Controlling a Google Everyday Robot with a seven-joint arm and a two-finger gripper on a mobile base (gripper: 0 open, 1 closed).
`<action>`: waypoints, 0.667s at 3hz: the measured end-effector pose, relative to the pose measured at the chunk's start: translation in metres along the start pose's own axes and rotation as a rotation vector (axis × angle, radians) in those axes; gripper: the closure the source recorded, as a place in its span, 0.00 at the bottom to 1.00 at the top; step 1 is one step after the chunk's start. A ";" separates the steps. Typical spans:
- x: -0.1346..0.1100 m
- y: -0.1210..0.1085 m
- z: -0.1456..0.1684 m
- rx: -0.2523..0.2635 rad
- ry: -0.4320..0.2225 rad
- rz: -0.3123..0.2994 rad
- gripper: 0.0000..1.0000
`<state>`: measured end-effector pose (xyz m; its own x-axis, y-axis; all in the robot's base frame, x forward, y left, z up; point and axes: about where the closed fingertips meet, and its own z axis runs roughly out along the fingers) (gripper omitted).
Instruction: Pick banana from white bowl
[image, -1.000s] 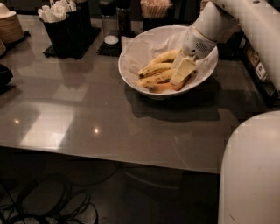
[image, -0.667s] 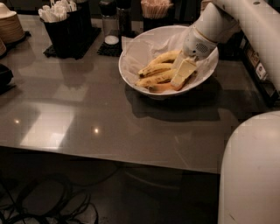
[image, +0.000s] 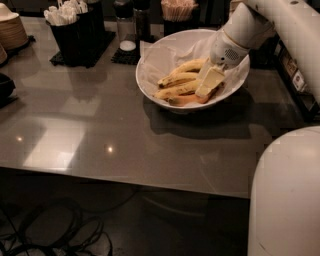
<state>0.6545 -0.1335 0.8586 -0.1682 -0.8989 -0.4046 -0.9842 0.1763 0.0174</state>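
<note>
The white bowl (image: 150, 87) stands at the back right of the grey table, lined with crumpled white paper (image: 156, 59). Several yellow bananas (image: 176, 80) lie in it, side by side, with brown spots. My gripper (image: 210, 82) comes down from the upper right on the white arm (image: 245, 27) and sits inside the bowl. It rests on the right ends of the bananas and hides them.
A black holder with white packets (image: 70, 27) and a shaker (image: 126, 30) stand behind the bowl to the left. Stacked tan plates (image: 11, 31) are at the far left. My white body (image: 287, 195) fills the lower right. Cables (image: 50, 235) lie on the floor.
</note>
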 end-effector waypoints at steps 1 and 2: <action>0.001 -0.002 -0.003 0.015 -0.011 0.003 1.00; -0.004 -0.001 -0.010 0.031 -0.026 -0.014 1.00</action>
<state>0.6559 -0.1339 0.8700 -0.1528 -0.8905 -0.4286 -0.9841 0.1767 -0.0164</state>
